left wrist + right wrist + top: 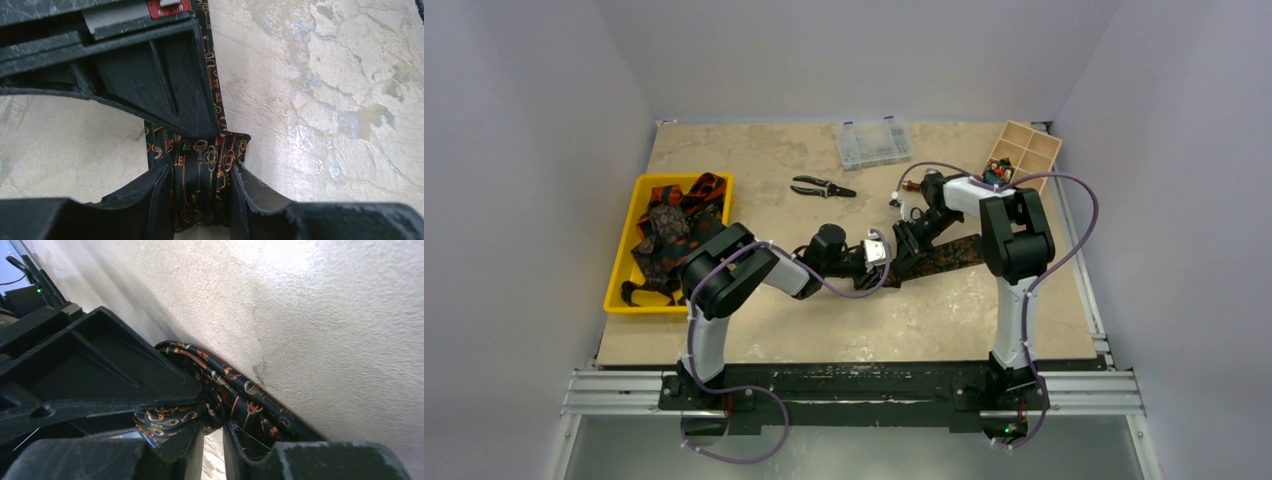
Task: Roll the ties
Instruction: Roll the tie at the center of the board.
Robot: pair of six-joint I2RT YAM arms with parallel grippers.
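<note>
A long black necktie printed with orange keys [949, 252] lies mid-way across the mottled beige surface [844, 320]; our left hand [201, 172] is clamped on its bundled end; the right hand [212, 429] stands slightly apart at the cloth; whether it grips, we cannot tell.

Top external view: set high above and behind the arm bases, facing down and forward, far enough to take in the whole tabletop [754, 160]. Left wrist view: very near, looking steeply down past the left fingers [150, 200] at the bottom of the frame. Right wrist view: also very near, but low and tilted, with the right fingers [250, 445] at the bottom edge. Shared by all three: the tie [954, 252] near the middle of the tabletop.
</note>
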